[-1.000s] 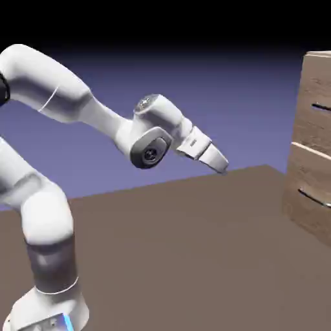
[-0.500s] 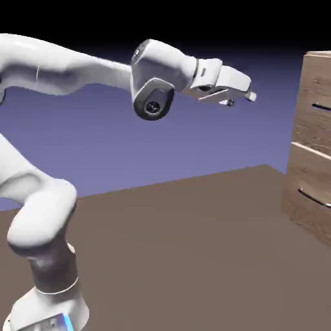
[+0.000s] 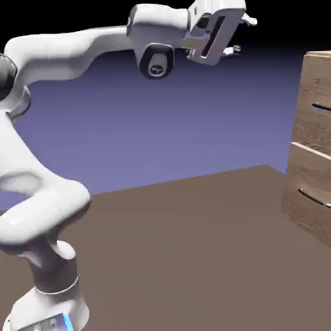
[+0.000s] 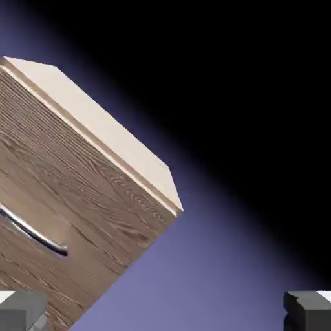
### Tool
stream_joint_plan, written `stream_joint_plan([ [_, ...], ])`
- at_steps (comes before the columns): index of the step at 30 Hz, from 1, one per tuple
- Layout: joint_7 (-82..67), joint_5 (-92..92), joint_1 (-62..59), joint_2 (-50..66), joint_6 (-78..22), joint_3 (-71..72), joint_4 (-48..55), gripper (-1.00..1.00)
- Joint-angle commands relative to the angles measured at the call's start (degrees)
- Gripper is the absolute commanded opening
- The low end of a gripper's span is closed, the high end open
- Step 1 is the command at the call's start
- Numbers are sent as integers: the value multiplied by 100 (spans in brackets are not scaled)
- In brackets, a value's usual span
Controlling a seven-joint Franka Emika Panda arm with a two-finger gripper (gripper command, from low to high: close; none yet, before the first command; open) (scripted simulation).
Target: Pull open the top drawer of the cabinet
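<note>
My pincer (image 3: 244, 33) hangs spread, with nothing between its tips; in the hand view one grey fingertip (image 4: 22, 309) sits at the lower left corner and the other at the lower right, well apart. In the exterior view my arm (image 3: 71, 45) reaches high across the top of the picture, the pincer raised above the level of the cabinet (image 3: 311, 145) and well short of it. Below lies the brown table (image 3: 194, 245). The cabinet stands at the right edge, its top drawer (image 3: 317, 106) shut, flush with the front. From my hand the cabinet shows tilted, filling the lower left, with the drawer's bar handle (image 4: 32, 233) partly seen at the left edge.
</note>
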Motion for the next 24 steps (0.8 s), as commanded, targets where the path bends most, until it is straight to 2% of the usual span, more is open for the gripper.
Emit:
stream_joint_plan([
  [1, -250, 199, -183, -32, -6, 152, 133, 0],
  [24, -5981, 4769, -4393, -760, -149, 3635, 3177, 0],
])
